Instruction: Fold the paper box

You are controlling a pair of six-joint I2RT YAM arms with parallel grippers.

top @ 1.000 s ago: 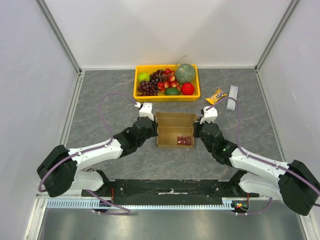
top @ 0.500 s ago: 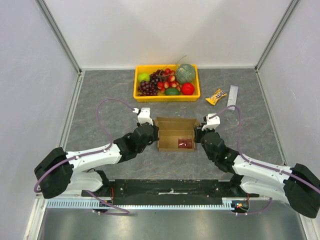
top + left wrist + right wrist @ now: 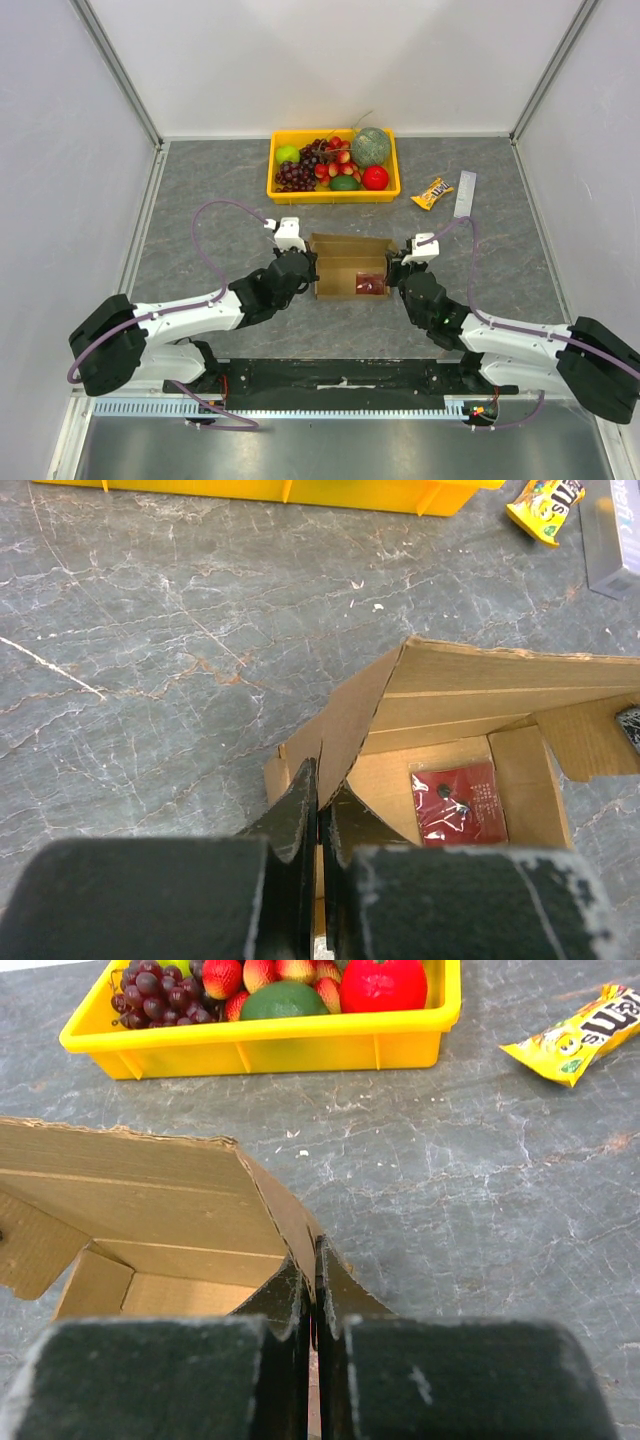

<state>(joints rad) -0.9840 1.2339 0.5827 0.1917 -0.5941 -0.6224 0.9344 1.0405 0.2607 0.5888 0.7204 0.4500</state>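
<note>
The paper box is a brown cardboard carton, standing open-topped in the middle of the table with its lid flap raised at the back. A dark-red packet lies inside it, also seen in the left wrist view as the packet. My left gripper is shut on the lid's left side flap, the cardboard pinched between its fingers. My right gripper is shut on the lid's right side flap. Both arms reach in from the near corners.
A yellow tray of fruit stands behind the box. A yellow candy bag and a flat grey stick pack lie at the back right. White walls enclose the table on three sides.
Both grippers have drawn toward the near edge with the box, which has slid a little nearer. The left jaws have closed fully on the lid's side flap.
</note>
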